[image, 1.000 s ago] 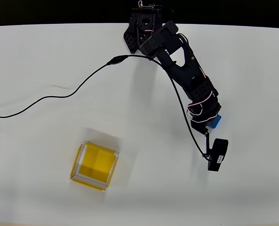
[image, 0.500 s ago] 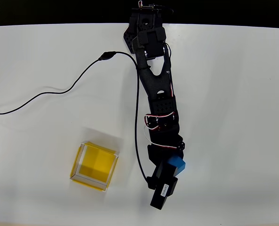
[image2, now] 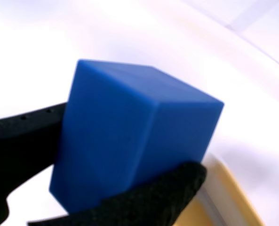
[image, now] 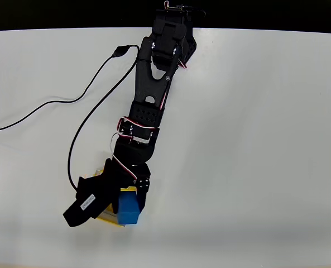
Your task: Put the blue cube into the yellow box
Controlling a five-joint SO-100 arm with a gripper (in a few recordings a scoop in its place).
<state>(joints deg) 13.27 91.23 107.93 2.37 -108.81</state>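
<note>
The blue cube (image: 128, 207) is clamped in my gripper (image: 129, 202), which is shut on it. In the overhead view the cube hangs over the near right part of the yellow box (image: 128, 190); my arm and wrist camera hide most of the box, leaving slivers of yellow visible. In the wrist view the blue cube (image2: 130, 136) looms large between my black fingers (image2: 21, 136), the gripper (image2: 87, 169) being shut on it. A corner of the yellow box (image2: 228, 202) with its whitish rim shows below right of the cube.
A black cable (image: 53, 103) trails across the white table (image: 254, 139) from the left edge up to the arm's base. The table's far edge (image: 265, 30) meets a dark background.
My arm has swung from the right side of the table to the left, carrying the blue cube from beside the right to above the yellow box. The cable shifted with it.
</note>
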